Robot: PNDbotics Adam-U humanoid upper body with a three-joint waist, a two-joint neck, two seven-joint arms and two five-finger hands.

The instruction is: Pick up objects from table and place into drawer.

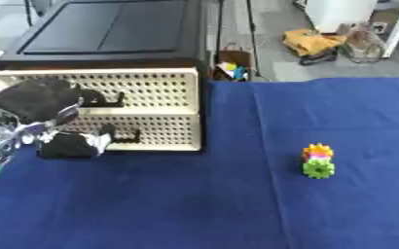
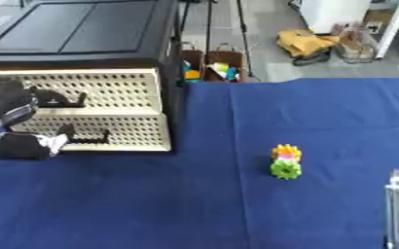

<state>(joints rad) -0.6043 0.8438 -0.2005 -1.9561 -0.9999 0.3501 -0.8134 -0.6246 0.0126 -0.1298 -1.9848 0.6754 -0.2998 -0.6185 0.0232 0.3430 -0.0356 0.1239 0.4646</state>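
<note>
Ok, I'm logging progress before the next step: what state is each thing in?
Upper drawer: slightly open, left hand at its handle.
Lower drawer: shut or nearly so.
Toy stack: upright on the blue cloth, untouched.
Left hand: fingers open at the upper drawer handle.
Right hand: only part of the arm shows, low right.

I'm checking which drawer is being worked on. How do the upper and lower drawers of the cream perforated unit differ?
The upper drawer juts slightly past the lower drawer, which sits flush. The left hand is at the upper drawer's handle; the lower drawer's handle is free. Both are cream, perforated, with dark handles.
</note>
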